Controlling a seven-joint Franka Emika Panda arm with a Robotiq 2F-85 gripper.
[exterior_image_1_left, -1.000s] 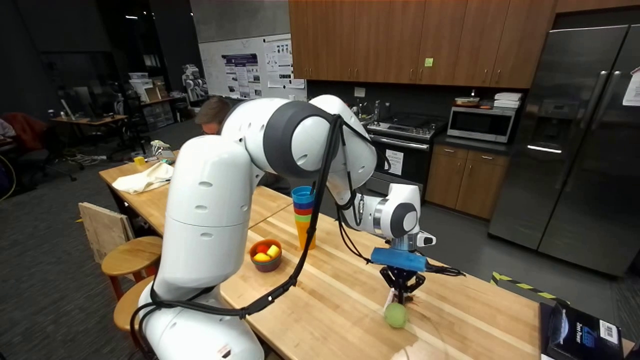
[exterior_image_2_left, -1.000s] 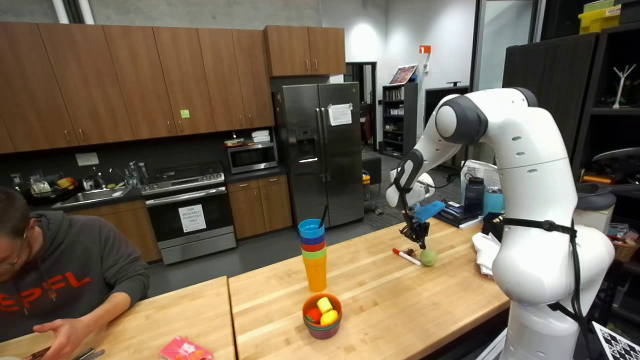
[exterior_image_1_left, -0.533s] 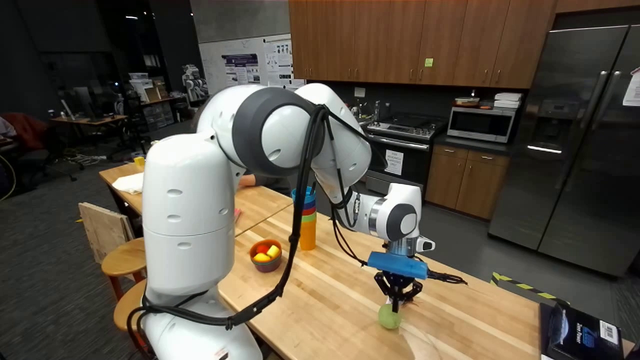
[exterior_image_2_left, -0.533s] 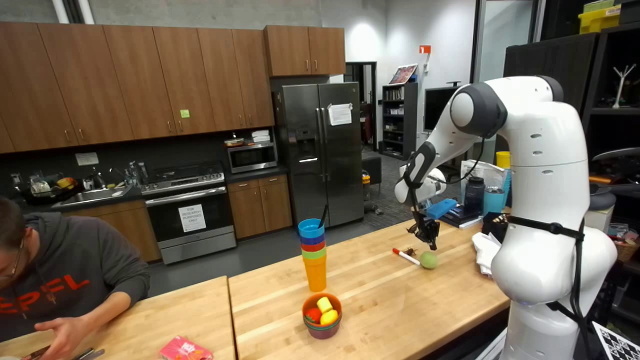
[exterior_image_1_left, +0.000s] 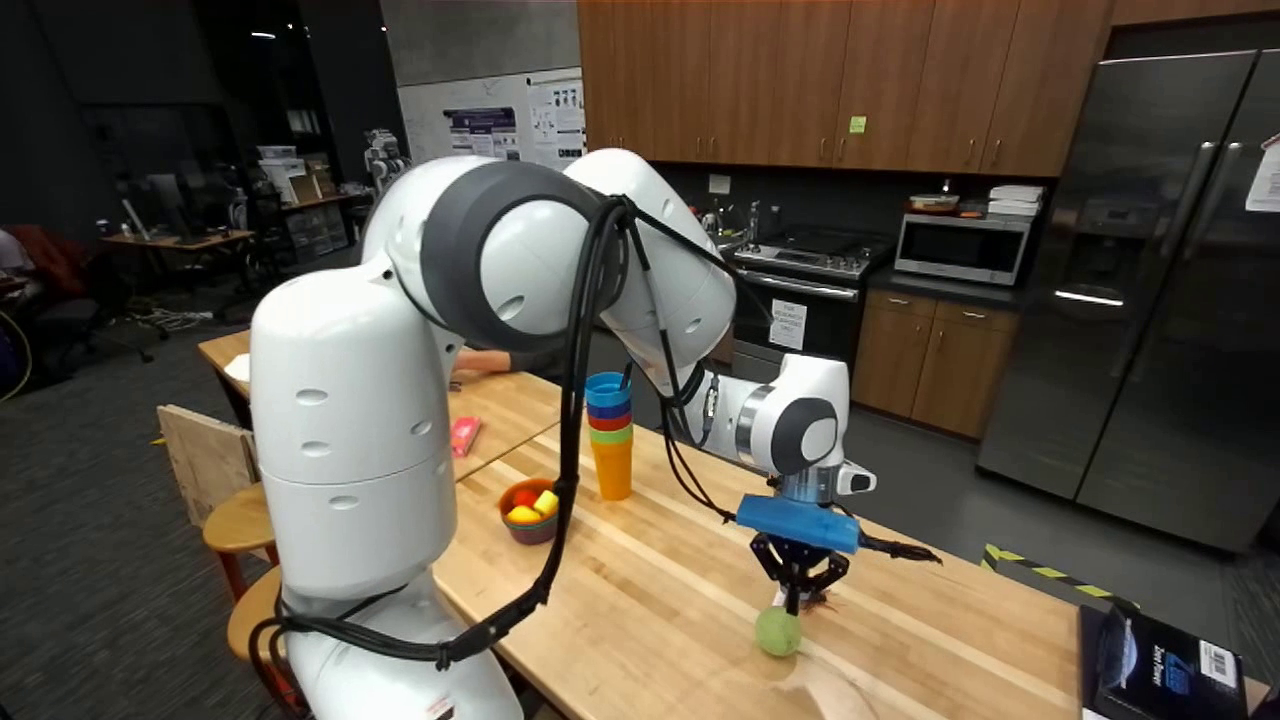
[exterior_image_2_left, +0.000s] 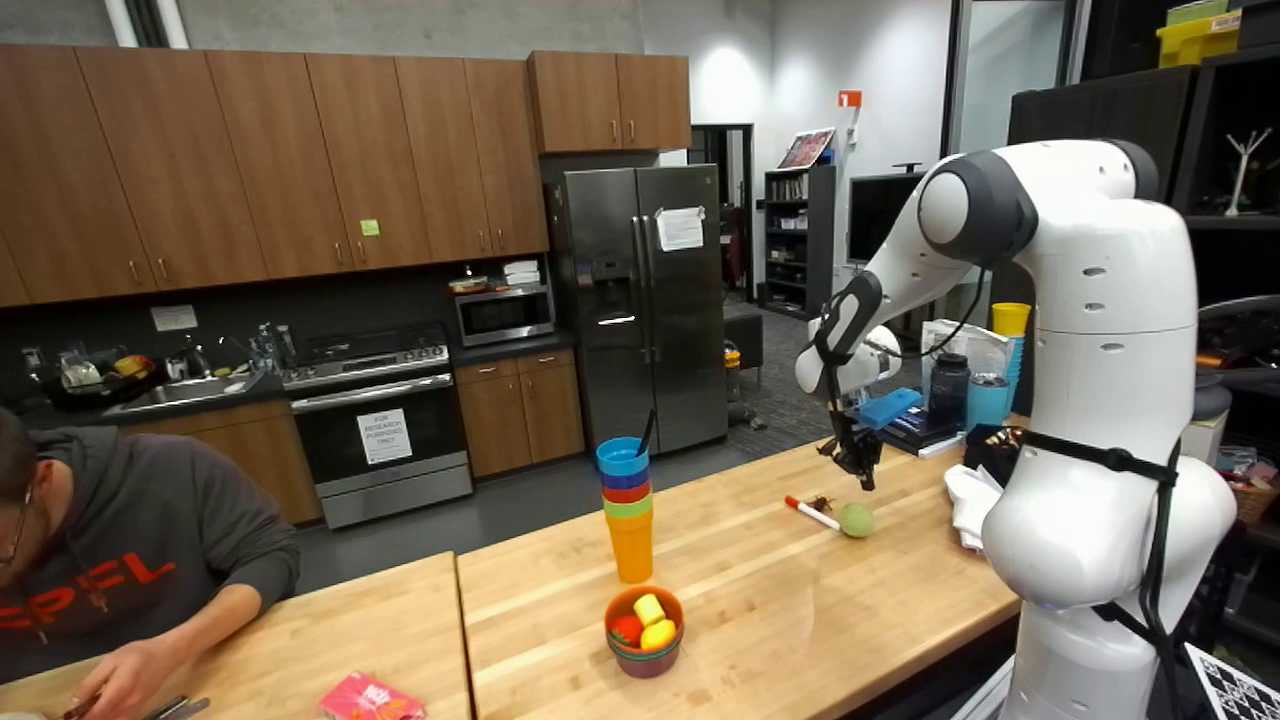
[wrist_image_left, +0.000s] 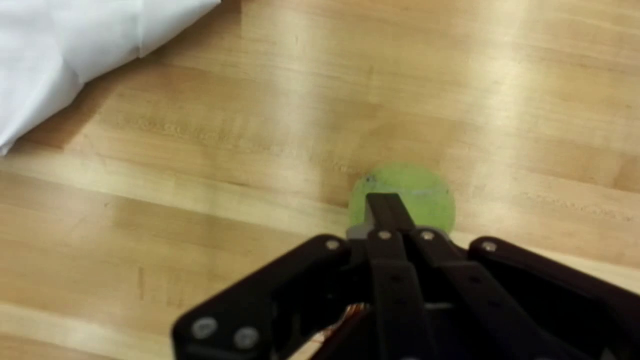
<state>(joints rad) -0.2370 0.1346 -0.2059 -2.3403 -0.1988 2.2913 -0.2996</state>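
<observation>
Over the wooden table (exterior_image_2_left: 770, 650), we see the gripper (exterior_image_1_left: 793, 604) fully closed with nothing in its grasp, near the green ball (exterior_image_2_left: 856, 520) beside a red-tipped white marker (exterior_image_2_left: 813, 514).

In an exterior view I've swung the arm (exterior_image_2_left: 1110, 270) right and up. The claw (exterior_image_2_left: 867, 484) has shifted right with it, and a gap now shows between it and the ball (exterior_image_2_left: 857, 520), which has edged slightly nearer. The man (exterior_image_2_left: 150, 510) has bent lower and lowered his hand (exterior_image_2_left: 128, 672). My arm has uncovered the packet (exterior_image_1_left: 464, 436) and yellow cup (exterior_image_2_left: 1010, 319), and now hides most of the cloth (exterior_image_1_left: 238, 367).
</observation>
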